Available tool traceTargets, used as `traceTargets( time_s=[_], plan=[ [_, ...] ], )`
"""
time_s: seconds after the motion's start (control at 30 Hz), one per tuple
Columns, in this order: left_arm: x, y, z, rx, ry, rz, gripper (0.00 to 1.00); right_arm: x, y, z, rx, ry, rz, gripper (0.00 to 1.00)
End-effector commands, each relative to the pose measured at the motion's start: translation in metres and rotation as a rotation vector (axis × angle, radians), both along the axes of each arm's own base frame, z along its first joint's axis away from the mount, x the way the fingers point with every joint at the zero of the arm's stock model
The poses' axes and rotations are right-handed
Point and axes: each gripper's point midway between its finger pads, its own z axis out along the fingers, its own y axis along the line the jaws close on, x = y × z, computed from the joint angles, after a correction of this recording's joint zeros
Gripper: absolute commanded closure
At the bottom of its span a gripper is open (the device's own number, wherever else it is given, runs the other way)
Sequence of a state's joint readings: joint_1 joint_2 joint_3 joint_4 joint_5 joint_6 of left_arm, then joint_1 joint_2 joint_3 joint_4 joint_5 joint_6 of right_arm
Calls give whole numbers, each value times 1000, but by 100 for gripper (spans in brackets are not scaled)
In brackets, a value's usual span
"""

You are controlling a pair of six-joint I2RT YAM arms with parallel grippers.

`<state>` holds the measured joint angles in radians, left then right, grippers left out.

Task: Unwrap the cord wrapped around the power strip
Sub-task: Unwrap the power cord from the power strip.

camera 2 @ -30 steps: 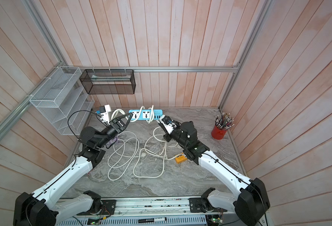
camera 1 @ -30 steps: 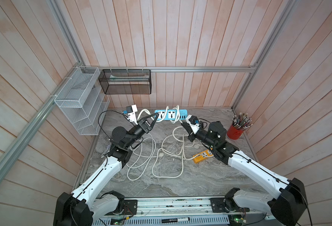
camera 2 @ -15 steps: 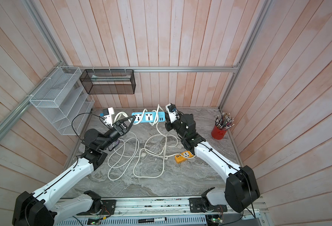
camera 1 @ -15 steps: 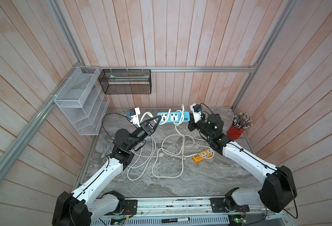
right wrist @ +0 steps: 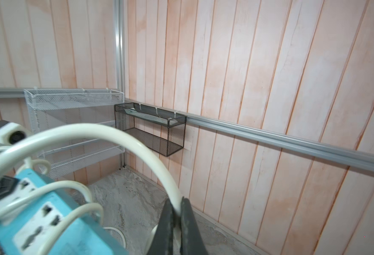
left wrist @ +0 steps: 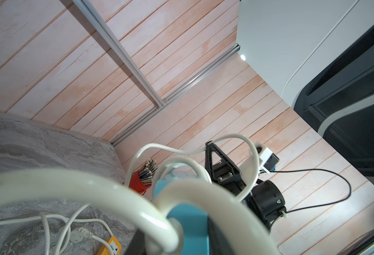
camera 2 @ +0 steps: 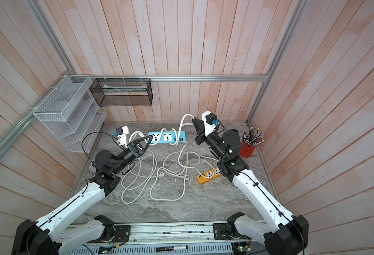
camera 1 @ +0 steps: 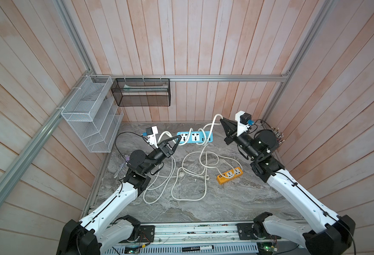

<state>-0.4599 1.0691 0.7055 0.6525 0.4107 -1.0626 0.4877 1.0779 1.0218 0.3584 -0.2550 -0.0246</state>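
Right wrist: pincer [right wrist: 177,205] tight w/ cord [right wrist: 115,132]

Soft, even light fills both top views, and shadows on the tabletop [camera 1: 225,198] beside the power strip [camera 1: 195,137] are faint. Wall planks [camera 1: 181,44] bow toward the frame edges. In the wrist views the cord [left wrist: 93,187] close to the lens is blurred. A small bright spot [left wrist: 243,57] glares well beyond the power strip.

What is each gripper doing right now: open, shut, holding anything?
Left gripper: closed on the end of the blue power strip.
Right gripper: closed on the white cord.
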Motion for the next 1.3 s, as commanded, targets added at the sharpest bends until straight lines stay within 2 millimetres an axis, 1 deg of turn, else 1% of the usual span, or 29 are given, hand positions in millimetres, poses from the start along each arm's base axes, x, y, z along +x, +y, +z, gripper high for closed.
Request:
traceTargets(
  time_s=[0.0,0.07,0.1,0.2,0.27,0.37,0.5,0.6,0.67,0.7,0.8,0.87,0.9,0.97,1.03,1.1,1.13,1.2,1.27],
  plan=[
    [8,7,13,-10,-69,51,100,-48,13,24,0,-18,182,100],
    [13,10,20,-24,-85,62,100,-65,23,16,-43,22,256,100],
    [15,10,24,-33,-98,64,100,-70,29,10,-62,45,283,100],
    [18,11,42,-50,-139,67,100,-84,48,-16,-136,125,355,100],
    [19,12,55,-57,-168,71,100,-91,60,-36,-182,186,402,100],
    [20,18,70,-58,-202,86,100,-93,73,-71,-241,275,422,100],
    [20,29,86,-51,-242,118,100,-89,81,-115,-287,387,418,100],
    [16,35,97,-58,-268,125,100,-75,81,-147,-311,443,363,100],
    [12,35,103,-68,-280,119,100,-57,79,-167,-319,487,298,100],
    [11,36,104,-72,-281,116,100,-49,78,-174,-315,507,285,100],
    [4,37,109,-93,-287,100,100,-17,69,-196,-280,584,223,100],
    [-2,38,111,-99,-290,91,100,10,55,-210,-249,644,151,100],
    [-4,39,111,-100,-289,89,100,20,49,-216,-243,666,122,100],
    [-9,40,110,-100,-282,83,100,45,32,-228,-212,709,42,100],
    [-12,39,104,-107,-263,65,100,65,15,-230,-167,734,-20,100],
    [-13,37,94,-111,-230,40,100,84,-1,-219,-101,726,-59,100],
    [-13,34,84,-109,-203,26,100,93,-10,-209,-61,710,-78,100],
    [-14,30,63,-95,-151,9,100,104,-20,-183,-8,657,-99,100],
    [-14,28,35,-73,-89,15,100,112,-25,-149,29,581,-108,100]
  ],
)
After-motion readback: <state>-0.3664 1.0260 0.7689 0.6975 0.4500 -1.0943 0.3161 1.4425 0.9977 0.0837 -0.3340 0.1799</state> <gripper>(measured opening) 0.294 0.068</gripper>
